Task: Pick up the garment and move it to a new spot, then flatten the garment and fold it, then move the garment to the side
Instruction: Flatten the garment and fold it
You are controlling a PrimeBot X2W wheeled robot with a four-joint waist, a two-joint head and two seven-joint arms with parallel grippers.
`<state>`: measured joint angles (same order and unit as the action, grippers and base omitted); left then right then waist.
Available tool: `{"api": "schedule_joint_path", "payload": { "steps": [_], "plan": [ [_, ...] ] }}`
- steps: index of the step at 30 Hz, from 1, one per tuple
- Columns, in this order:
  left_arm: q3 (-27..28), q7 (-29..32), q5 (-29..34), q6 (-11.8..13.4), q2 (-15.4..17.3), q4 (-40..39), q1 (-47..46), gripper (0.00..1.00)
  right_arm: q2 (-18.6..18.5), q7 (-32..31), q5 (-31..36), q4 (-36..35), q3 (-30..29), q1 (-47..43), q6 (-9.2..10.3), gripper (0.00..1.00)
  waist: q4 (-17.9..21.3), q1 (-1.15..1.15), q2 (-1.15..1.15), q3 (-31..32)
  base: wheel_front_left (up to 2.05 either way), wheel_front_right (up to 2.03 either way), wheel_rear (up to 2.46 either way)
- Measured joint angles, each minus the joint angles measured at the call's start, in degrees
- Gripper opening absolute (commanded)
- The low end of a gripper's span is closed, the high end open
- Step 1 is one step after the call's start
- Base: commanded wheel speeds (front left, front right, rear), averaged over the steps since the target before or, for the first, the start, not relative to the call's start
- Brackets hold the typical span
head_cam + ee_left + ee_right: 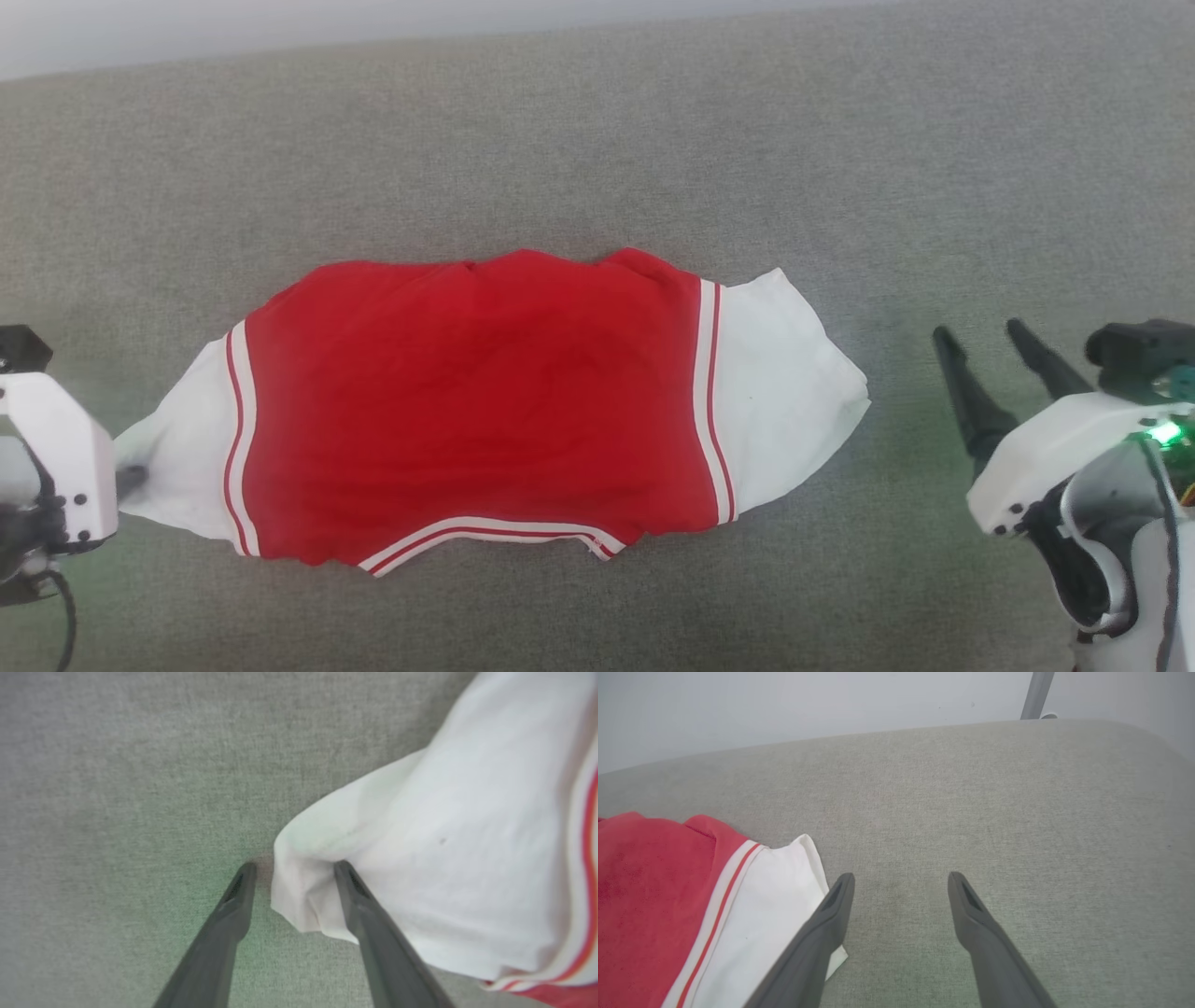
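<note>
the garment (476,411) red, white-sleeved, spread flat, stripe-trimmed

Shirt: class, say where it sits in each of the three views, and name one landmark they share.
Head view: shirt spread across the middle.
Left wrist view: right side; white sleeve, its cuff between the fingers of the open left claw.
Right wrist view: lower left, shirt beside the right claw.
Shared landmark: the grey surface under it.
</note>
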<state>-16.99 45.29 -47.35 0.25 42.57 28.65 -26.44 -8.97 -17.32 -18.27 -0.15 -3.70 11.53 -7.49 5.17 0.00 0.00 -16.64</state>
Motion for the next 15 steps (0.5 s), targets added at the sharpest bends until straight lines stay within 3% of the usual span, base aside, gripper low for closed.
{"api": "schedule_joint_path", "payload": {
  "steps": [15],
  "plan": [
    [-2.52, -3.01, 0.52, -3.07, -3.93, 1.9, -4.31, 0.0, -5.69, -16.64, -6.02, -1.8, 7.81, 0.85, 0.0, 1.0, -3.85, 0.0, 0.0, -0.78, 0.0, 0.0, 0.0]
  ]
}}
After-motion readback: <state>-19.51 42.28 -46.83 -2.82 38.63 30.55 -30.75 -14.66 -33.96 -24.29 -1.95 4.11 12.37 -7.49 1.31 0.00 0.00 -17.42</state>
